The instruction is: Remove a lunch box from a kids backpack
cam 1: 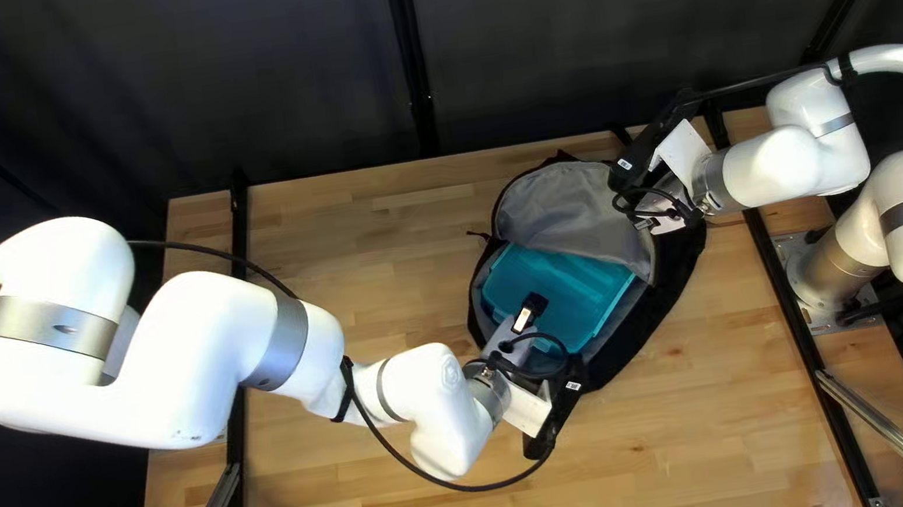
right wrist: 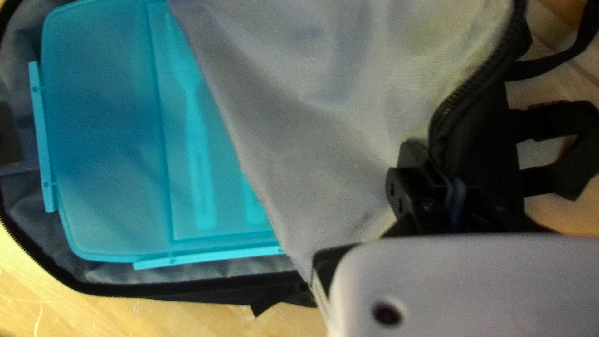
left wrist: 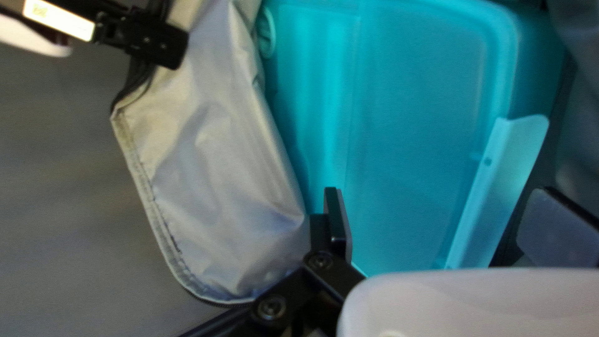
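1. You are looking at the teal lunch box (cam 1: 555, 280) lying inside the open black backpack (cam 1: 684, 262), which is resting on the wooden table (cam 1: 356, 243), right of the middle in the top left view.
2. The backpack's grey-lined flap (cam 1: 562, 203) is covering one side of the lunch box, while most of the lid is showing.
3. Your left gripper (cam 1: 525, 321) is reaching down over the near end of the backpack. Its jaws are standing wide apart, and they are gripping nothing. In the left wrist view, one finger (left wrist: 337, 224) is standing by the flap's edge and over the lunch box; the other finger (left wrist: 555, 231) is standing beyond the pale teal latch (left wrist: 499, 187), so part of the lunch box is lying between them. You cannot tell from here whether either one is touching it.
4. Your right gripper (cam 1: 640, 171) is working at the far right edge of the backpack. Its jaws are standing nearly together, pinching the flap at its zipped edge.
5. In the right wrist view, long utensil shapes (right wrist: 199, 156) are showing through the lid, and a second latch (right wrist: 212, 256) is running along another side of the lunch box.
6. Black straps (right wrist: 561, 118) are lying on the table just beside the backpack, beyond your right gripper.
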Controlling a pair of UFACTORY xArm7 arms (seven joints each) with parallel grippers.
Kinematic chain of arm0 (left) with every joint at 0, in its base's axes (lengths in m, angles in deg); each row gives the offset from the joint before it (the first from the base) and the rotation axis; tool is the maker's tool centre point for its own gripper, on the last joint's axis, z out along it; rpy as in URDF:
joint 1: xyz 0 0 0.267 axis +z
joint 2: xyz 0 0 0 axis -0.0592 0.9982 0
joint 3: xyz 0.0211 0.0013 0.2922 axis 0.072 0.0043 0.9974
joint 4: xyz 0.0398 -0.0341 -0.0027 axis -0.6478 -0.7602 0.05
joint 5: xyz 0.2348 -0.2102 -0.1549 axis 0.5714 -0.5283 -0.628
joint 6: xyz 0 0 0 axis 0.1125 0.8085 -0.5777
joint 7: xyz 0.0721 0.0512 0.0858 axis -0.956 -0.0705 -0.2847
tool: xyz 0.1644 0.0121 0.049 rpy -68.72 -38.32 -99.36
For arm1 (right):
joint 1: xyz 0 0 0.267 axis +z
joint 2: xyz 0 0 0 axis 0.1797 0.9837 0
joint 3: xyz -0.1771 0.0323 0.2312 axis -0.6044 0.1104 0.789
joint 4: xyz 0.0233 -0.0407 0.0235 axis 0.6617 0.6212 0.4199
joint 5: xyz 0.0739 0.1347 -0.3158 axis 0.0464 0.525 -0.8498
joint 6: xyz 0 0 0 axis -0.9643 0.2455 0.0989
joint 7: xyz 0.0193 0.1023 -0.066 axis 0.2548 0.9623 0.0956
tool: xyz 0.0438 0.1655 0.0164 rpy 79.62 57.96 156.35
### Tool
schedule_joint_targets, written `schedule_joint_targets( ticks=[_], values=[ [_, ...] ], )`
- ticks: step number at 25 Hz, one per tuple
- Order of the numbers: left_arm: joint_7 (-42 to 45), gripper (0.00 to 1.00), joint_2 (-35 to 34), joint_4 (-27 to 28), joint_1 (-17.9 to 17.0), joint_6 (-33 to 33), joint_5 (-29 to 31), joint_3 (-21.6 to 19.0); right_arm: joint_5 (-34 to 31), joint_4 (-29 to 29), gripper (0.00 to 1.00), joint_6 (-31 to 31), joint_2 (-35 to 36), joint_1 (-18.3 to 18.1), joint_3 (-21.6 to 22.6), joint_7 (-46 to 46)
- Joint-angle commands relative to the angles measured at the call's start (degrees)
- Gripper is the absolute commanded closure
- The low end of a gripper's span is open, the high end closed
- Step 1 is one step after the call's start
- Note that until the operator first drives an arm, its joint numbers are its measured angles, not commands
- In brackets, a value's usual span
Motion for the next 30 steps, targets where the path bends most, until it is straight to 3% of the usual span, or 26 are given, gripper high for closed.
schedule_joint_targets(
  ticks=[1,11,21,30],
  values=[
    [-0.4,0.0,-0.8,0.6,0.8,-0.9,-0.5,0.2,0.0,0.0,1.0,0.0,0.0,0.0,0.0,0.0],
    [-0.5,0.0,-1.1,0.9,1.7,-1.9,0.1,0.8,0.0,0.0,1.0,0.0,0.0,0.0,0.0,0.0],
    [-4.0,0.0,1.5,0.8,-0.2,2.4,-2.3,-0.3,0.0,0.0,1.0,0.0,0.0,0.0,0.0,0.0],
    [-4.8,0.0,-1.0,3.0,0.5,1.9,-4.3,-0.6,0.0,0.0,1.0,0.0,0.0,0.0,0.0,0.0]
  ],
)
